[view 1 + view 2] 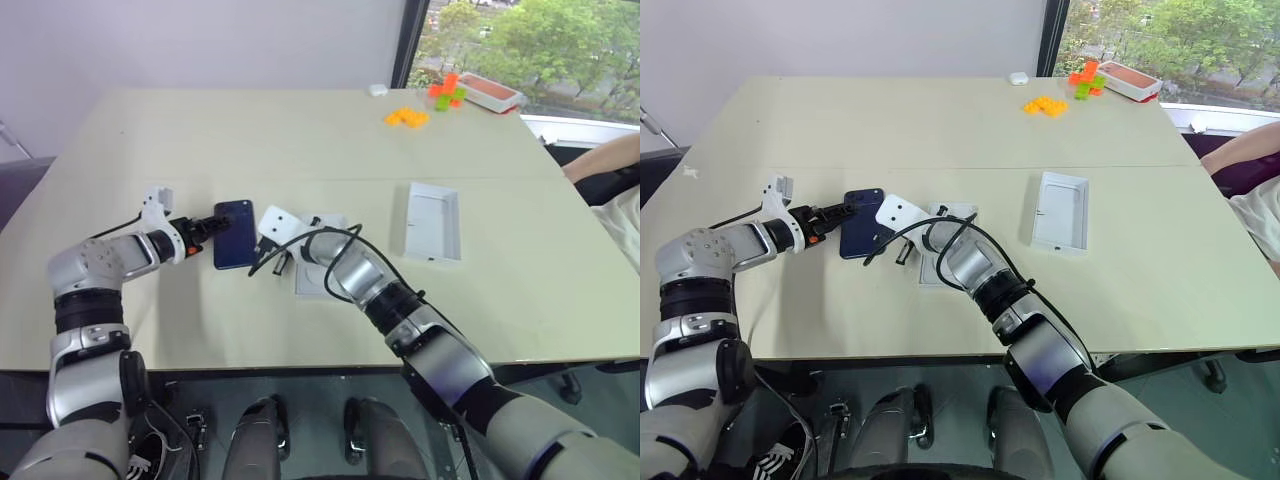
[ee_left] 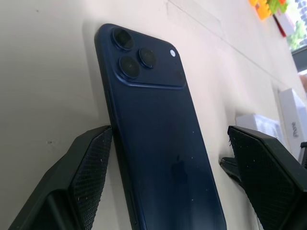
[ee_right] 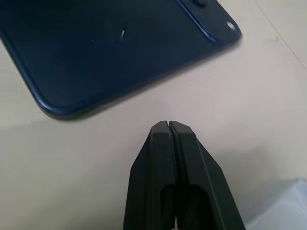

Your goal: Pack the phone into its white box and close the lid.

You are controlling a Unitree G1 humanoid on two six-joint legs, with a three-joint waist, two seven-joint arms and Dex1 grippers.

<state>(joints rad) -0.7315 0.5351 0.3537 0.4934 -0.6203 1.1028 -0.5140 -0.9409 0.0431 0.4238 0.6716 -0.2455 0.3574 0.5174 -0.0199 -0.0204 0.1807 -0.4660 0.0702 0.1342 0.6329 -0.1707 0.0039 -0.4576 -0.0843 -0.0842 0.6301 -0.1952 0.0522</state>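
The dark navy phone [image 1: 234,234] lies flat on the table, back up, its camera cluster [image 2: 141,60] at the far end. My left gripper [image 2: 168,136] is open and straddles the phone's middle, one finger [image 2: 93,163] against its edge and the other finger [image 2: 261,163] apart from it. My right gripper [image 3: 169,124] is shut with nothing in it, its tip just off the phone's [image 3: 110,48] other side. The lid [image 1: 433,222] lies open side up to the right. A shallow white piece [image 1: 318,278] sits under my right forearm; I cannot tell whether it is the white box.
Orange blocks [image 1: 407,117], green and orange blocks [image 1: 445,92] and a red-and-white tray [image 1: 490,92] sit at the table's far right corner, with a small white object [image 1: 377,90] beside them. A person's arm [image 1: 605,165] shows at the right edge.
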